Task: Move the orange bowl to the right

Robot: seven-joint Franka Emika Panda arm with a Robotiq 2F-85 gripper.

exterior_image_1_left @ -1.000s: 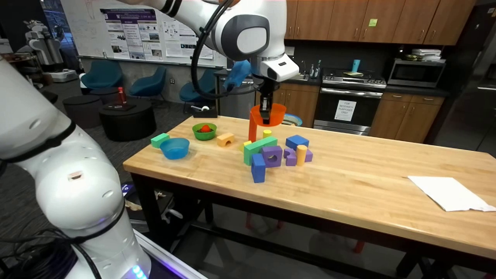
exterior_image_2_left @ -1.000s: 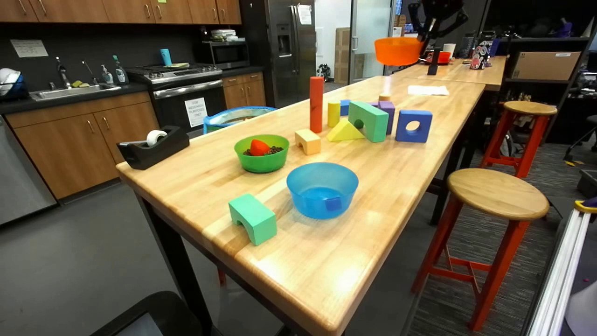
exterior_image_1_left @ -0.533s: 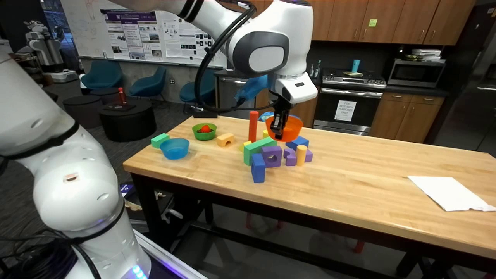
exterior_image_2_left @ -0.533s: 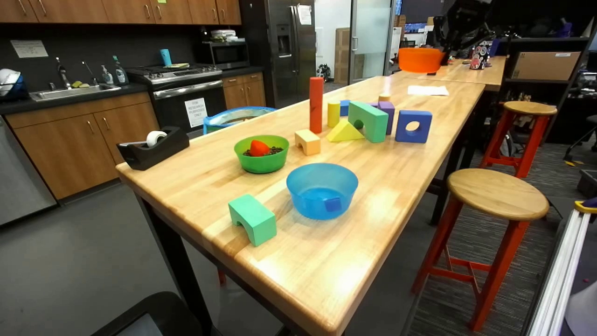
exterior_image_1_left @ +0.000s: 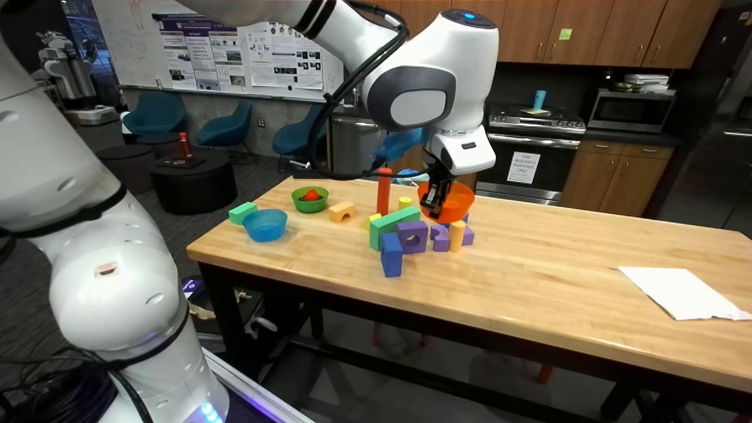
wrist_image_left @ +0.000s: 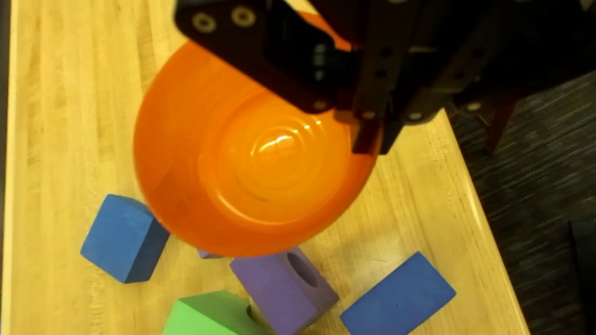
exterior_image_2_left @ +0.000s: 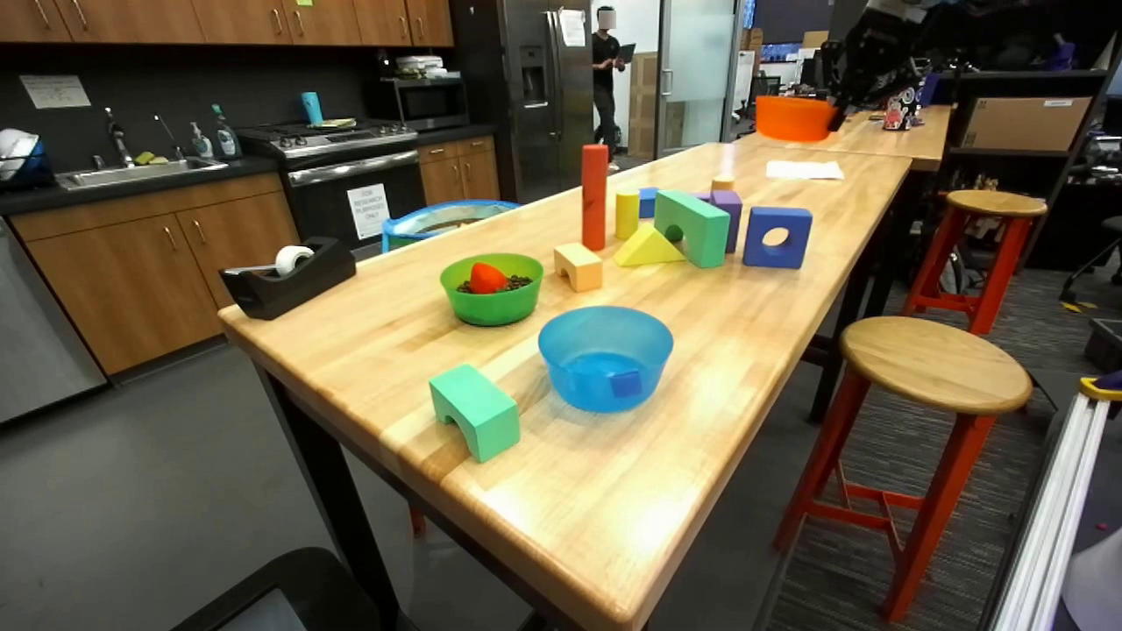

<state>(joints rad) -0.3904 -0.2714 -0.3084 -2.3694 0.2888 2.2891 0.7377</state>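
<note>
The orange bowl (exterior_image_1_left: 457, 205) is held up off the table, over the far blocks as seen in an exterior view. It also shows in an exterior view (exterior_image_2_left: 787, 119) above the table beyond the blocks. My gripper (wrist_image_left: 376, 145) is shut on its rim, with one finger inside the bowl and one outside. The gripper shows in both exterior views (exterior_image_1_left: 433, 207) (exterior_image_2_left: 838, 117) beside the bowl. In the wrist view the bowl's inside (wrist_image_left: 260, 186) looks bare. The bowl is slightly tilted.
Below the bowl stand a blue block (wrist_image_left: 118, 239), a purple block (wrist_image_left: 284, 288), a green block (wrist_image_left: 209, 314) and an orange-yellow cylinder (exterior_image_1_left: 457, 236). A tall red block (exterior_image_1_left: 383, 194), a green bowl (exterior_image_2_left: 493, 302) and a blue bowl (exterior_image_2_left: 605, 350) stand further left. White paper (exterior_image_1_left: 681, 289) lies right.
The gripper, still shut on the orange bowl, has moved right and down, more slowly in the last half second. The table objects have not moved. A person has appeared in the far doorway.
</note>
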